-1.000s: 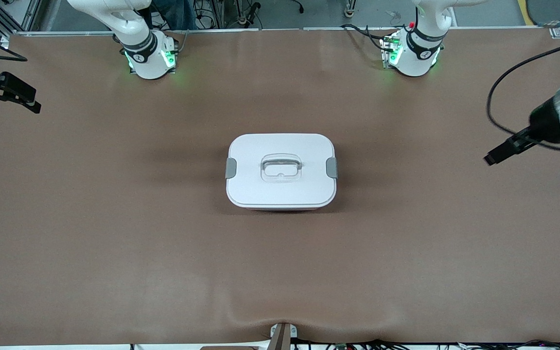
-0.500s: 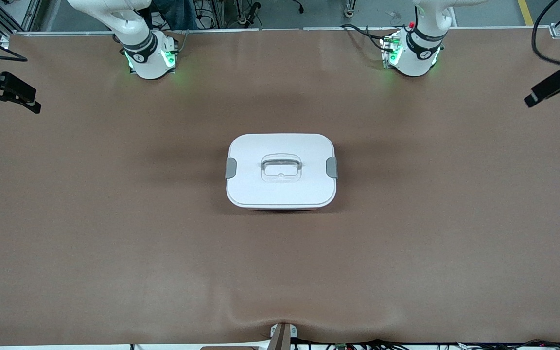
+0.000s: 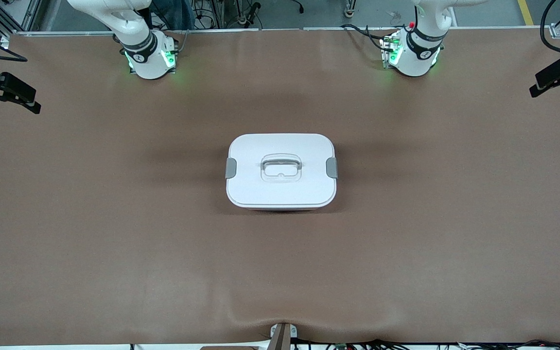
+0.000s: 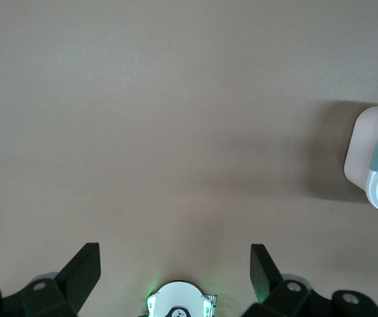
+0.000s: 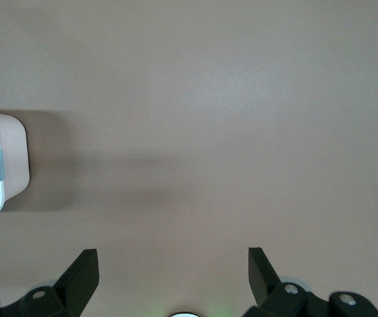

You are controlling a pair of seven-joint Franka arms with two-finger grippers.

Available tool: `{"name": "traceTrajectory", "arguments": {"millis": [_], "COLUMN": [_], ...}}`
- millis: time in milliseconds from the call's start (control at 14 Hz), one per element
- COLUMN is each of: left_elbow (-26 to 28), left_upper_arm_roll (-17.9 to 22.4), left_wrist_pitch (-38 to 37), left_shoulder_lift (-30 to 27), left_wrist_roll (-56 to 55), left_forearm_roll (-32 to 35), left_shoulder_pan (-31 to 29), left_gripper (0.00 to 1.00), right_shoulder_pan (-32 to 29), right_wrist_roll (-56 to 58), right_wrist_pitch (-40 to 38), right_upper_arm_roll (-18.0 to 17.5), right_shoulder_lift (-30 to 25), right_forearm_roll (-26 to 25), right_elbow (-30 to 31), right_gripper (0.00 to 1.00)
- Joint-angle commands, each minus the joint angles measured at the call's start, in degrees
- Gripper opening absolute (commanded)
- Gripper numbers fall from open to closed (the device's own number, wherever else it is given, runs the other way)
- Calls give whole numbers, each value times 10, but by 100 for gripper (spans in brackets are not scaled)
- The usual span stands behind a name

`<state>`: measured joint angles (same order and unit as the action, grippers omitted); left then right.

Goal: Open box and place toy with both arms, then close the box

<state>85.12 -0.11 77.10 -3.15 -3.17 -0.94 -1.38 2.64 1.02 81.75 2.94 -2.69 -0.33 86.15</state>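
Your left gripper fingers stand spread, empty, over bare desk toward the left arm's end from the box. Your right gripper mirrors this. The box sits closed, mid-desk.

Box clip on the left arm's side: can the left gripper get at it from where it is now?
Probably yes: the left gripper is open over bare table, and nothing lies between it and the grey clip.
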Motion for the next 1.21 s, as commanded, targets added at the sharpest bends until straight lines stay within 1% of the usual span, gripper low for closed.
{"name": "traceTrajectory", "arguments": {"millis": [0, 357, 1143], "left_elbow": [-6, -6, -7], "left_upper_arm_roll": [-2, -2, -2], "left_wrist_pitch": [1, 1, 1], "left_shoulder_lift": [2, 2, 19], "left_wrist_roll": [12, -7, -3], "left_forearm_roll": [7, 4, 4], "left_shoulder_pan": [1, 1, 10], "left_gripper": [100, 100, 100], "right_shoulder_pan": [4, 4, 4], "right_wrist_roll": [-1, 1, 1], "right_wrist_pitch": [2, 1, 0], "right_upper_arm_roll": [1, 2, 2], "right_shoulder_lift": [0, 1, 3], "right_forearm_roll": [-8, -8, -8], "right_elbow": [-1, -1, -1], "right_gripper": [100, 100, 100]}}
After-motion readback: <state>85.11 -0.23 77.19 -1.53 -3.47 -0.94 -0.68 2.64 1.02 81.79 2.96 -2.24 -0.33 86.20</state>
